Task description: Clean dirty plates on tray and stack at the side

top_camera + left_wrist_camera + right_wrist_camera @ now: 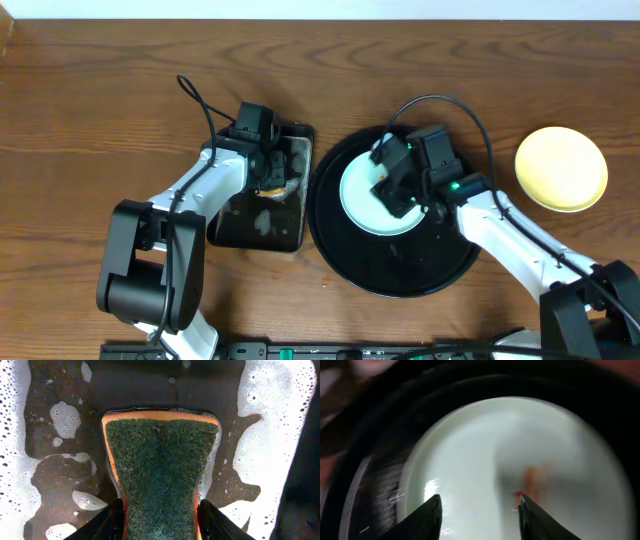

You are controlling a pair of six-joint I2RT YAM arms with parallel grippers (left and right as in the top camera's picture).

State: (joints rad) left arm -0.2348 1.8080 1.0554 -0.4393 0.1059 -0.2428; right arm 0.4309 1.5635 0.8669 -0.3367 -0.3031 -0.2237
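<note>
Mint plate (362,196) laid flat in the tray (400,278), toward 10 o'clock.
The right gripper (480,515) is held apart above it; the sponge (160,460), lengthwise twelve-to-six, is clamped by the left gripper (160,522) in the soapy pan (255,228); the yellow plate (561,168) is set at the tray's 3 o'clock.

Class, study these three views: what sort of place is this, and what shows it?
Probably a robot test bench set up for dishwashing, not a kitchen: a wooden table, a black pan of sudsy water with a sponge, and a sauce-smeared plate on a round black tray.
</note>
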